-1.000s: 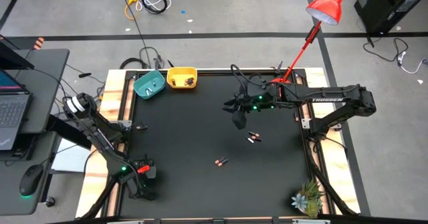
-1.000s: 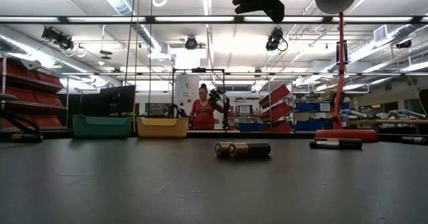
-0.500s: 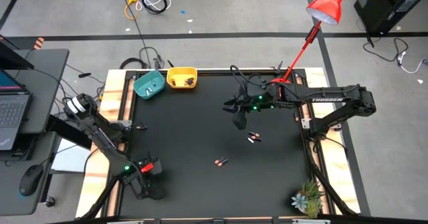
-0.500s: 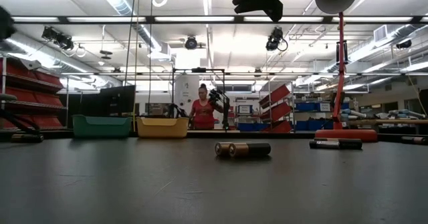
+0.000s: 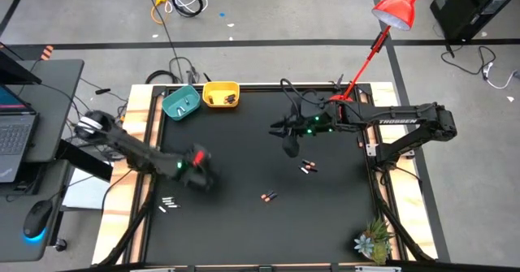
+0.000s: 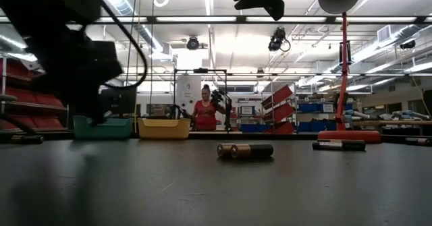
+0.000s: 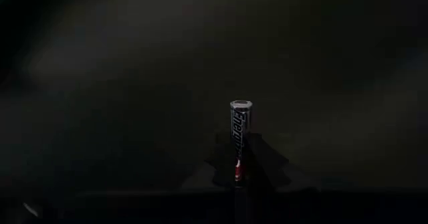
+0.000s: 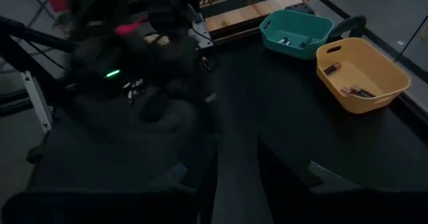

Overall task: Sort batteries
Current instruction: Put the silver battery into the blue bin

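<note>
My left gripper (image 5: 201, 174) hovers over the table's left half, shut on a whitish-silver battery (image 7: 240, 134); in the low view it is a blurred dark mass (image 6: 67, 50). A few whitish batteries (image 5: 168, 203) lie by the near left edge. Dark batteries with copper ends lie right of centre (image 5: 306, 167) and nearer the front (image 5: 268, 196) (image 6: 244, 150). The teal bowl (image 5: 180, 101) and yellow bowl (image 5: 221, 94), each with batteries inside, stand at the far left. My right gripper (image 5: 291, 146) (image 8: 235, 177) hangs high over the middle, a narrow gap between its fingers. My left gripper pinches the battery's lower end (image 7: 237, 172) between its two fingertips (image 7: 264, 165). The battery's length runs on past the fingertips in the line of the fingers, silver cap outward. It is lifted clear of the table.
A red desk lamp (image 5: 382, 28) stands at the far right edge, its base (image 6: 345, 137) on the table. A small potted plant (image 5: 374, 241) sits at the near right corner. A person stands in the room beyond the far edge. Black mat with a few dark batteries on it lies between the arms.
My left gripper has swung from the near left corner toward the far edge and the table's middle, rolling as it went; most of the move came in the last half second. The whitish batteries by the near left edge now show. My right arm has kept still.
</note>
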`<state>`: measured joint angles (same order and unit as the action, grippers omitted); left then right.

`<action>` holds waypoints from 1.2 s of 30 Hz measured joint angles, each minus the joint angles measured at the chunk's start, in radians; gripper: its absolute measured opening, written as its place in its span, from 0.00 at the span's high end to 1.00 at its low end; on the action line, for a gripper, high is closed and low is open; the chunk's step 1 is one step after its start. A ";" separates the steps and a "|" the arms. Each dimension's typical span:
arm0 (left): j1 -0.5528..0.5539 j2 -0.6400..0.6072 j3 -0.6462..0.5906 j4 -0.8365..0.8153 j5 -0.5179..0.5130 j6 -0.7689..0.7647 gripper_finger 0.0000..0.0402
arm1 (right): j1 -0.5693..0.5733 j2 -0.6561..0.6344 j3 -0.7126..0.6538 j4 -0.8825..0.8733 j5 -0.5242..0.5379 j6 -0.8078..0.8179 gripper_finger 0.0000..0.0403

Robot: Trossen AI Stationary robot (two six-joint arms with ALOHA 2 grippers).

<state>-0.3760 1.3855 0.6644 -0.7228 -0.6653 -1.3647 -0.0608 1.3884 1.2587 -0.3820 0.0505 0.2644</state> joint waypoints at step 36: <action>1.173 -0.258 -0.179 0.477 -0.080 0.441 0.80 | 0.246 0.000 0.000 -0.156 0.254 0.322 0.71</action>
<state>0.7970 1.1279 0.4858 -0.2462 -0.7452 -0.9241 0.1853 1.3884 1.2587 -0.5377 0.3049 0.5865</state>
